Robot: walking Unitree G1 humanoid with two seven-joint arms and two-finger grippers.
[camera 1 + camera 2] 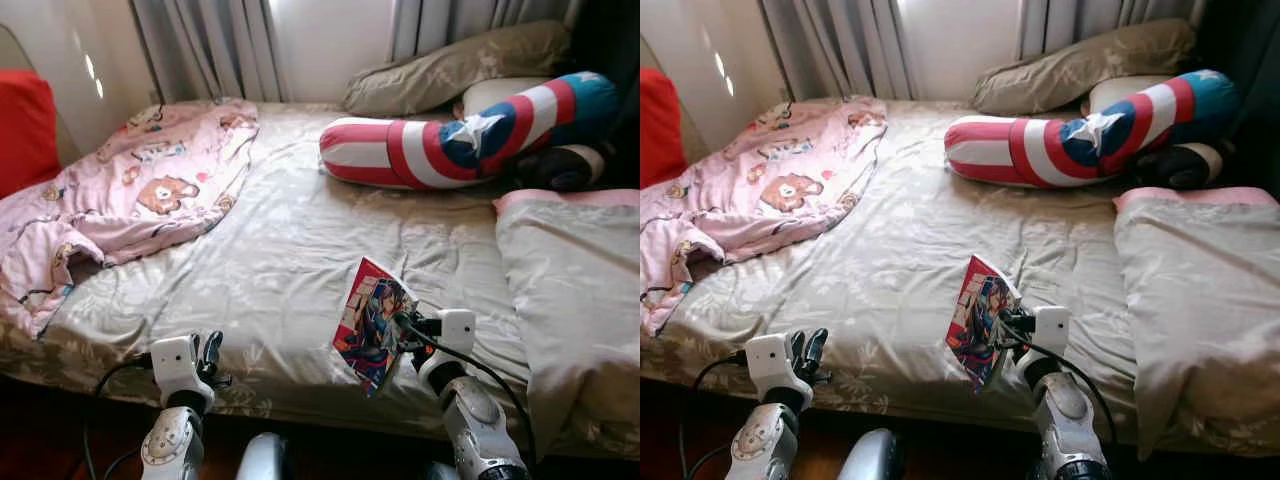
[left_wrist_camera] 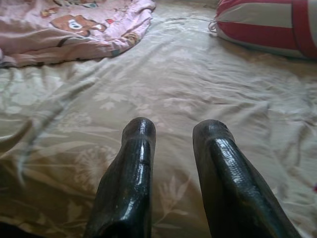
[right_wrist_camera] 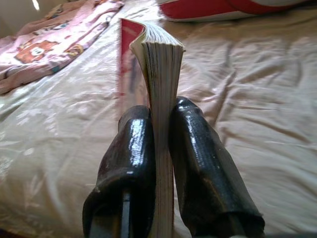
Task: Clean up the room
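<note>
Your right tool point(image 1: 404, 330) grips a comic book point(image 1: 372, 325) upright above the bed's point(image 1: 280, 250) near edge in the left eye view, while your left tool point(image 1: 208, 352) hovers empty beside it. Left wrist view: fingers point(image 2: 130, 168) parted over the sheet. Right wrist view: both fingers point(image 3: 130, 148) clamp the book's pages edge-on; a pink blanket point(image 3: 44, 44) lies beyond.

Silver arms, glossy black fingers point(image 2: 129, 183)

bed point(image 1: 300, 250) beige floral sheet | grey curtains point(image 1: 210, 45) | window daylight | dark floor
</note>
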